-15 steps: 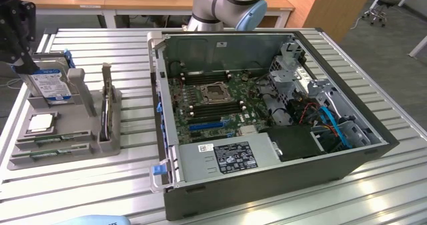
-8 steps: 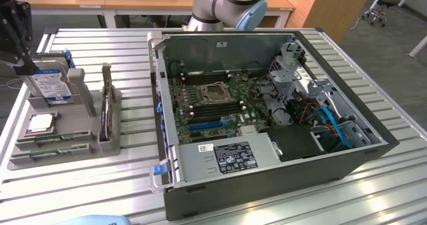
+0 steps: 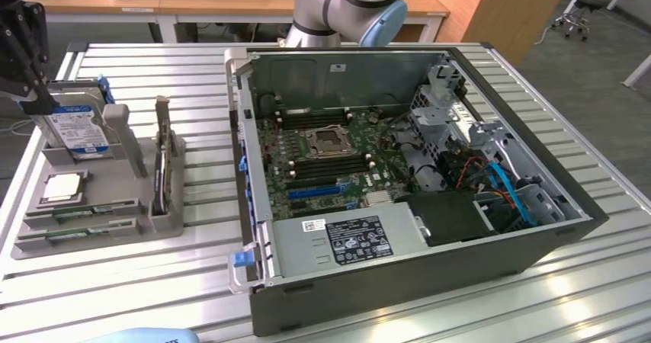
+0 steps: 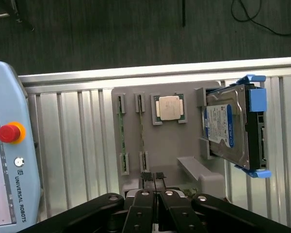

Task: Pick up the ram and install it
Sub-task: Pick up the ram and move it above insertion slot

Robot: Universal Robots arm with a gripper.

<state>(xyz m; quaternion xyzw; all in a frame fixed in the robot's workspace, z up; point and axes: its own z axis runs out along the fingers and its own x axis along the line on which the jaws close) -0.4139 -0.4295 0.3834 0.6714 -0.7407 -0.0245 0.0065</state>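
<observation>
Two ram sticks (image 3: 87, 212) (image 3: 72, 236), one processor (image 3: 63, 187)

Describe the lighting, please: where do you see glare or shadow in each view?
Exterior view: soft, even light; the slatted metal table gleams pale, while the open computer case is shaded along its inner walls. Wrist view: the processor chip reflects brightest, the hard drive shows a sheen on its metal edge, and the floor is dark.
</observation>
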